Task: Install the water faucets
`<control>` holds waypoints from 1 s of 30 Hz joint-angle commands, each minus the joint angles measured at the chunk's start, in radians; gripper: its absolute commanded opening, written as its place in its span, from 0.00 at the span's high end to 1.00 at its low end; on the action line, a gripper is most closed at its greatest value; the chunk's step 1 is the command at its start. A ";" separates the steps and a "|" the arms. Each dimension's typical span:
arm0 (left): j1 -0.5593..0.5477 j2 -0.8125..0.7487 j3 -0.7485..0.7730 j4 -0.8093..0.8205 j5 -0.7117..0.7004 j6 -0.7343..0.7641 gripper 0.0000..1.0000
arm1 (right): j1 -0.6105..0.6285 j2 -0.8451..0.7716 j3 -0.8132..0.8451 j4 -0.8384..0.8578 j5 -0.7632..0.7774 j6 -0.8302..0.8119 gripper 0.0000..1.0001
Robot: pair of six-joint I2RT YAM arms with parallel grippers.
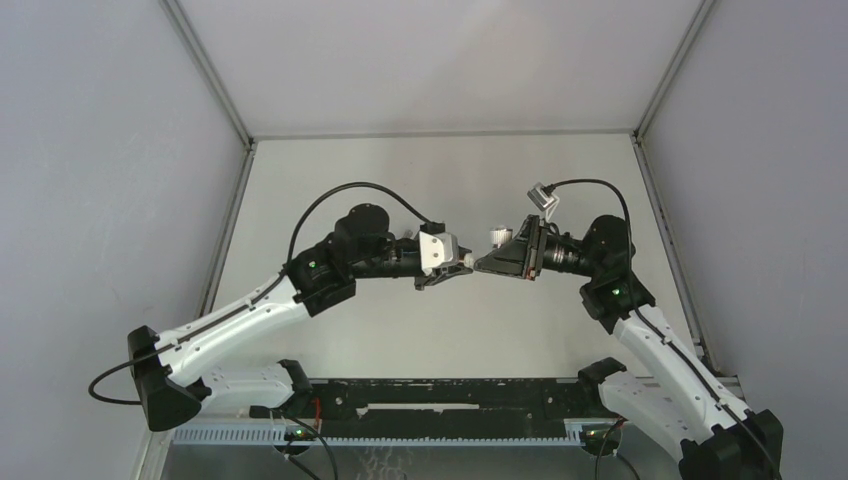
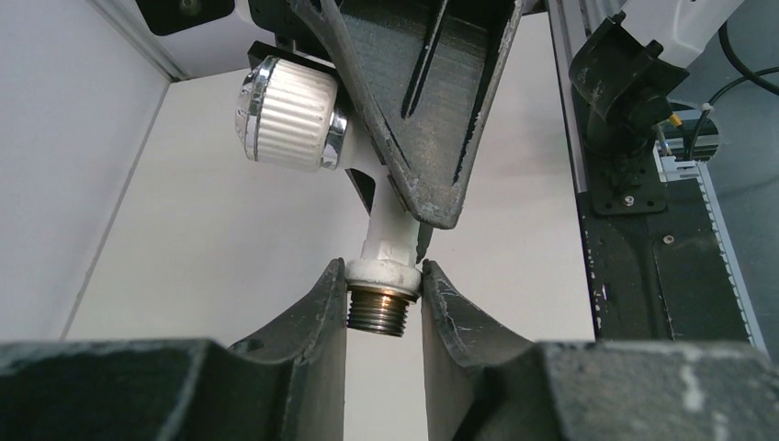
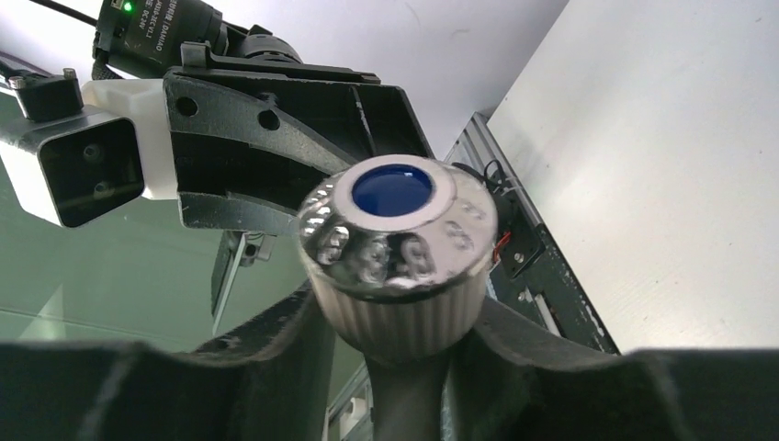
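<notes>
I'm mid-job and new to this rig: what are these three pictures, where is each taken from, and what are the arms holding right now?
These are two robot arms over a white table. The wide picture looks down from above and behind them; the other two come from a camera on each wrist. Between them, in mid-air, they hold one white plastic tap. The left gripper pinches it at its grey threaded metal end; the right gripper grips the stem under the ribbed blue-capped knob.
</notes>
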 commanded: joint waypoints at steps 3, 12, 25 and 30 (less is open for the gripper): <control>0.001 0.006 0.085 0.019 0.047 0.014 1.00 | 0.014 0.001 0.054 0.043 0.014 -0.001 0.62; 0.002 0.007 0.085 -0.031 0.085 0.051 1.00 | 0.014 -0.008 0.053 0.043 -0.007 -0.013 0.48; 0.019 0.009 0.089 -0.065 0.118 0.072 1.00 | 0.022 -0.012 0.054 0.018 -0.025 -0.048 0.54; 0.023 0.017 0.090 -0.063 0.118 0.058 1.00 | 0.027 -0.021 0.054 0.031 -0.017 -0.045 0.68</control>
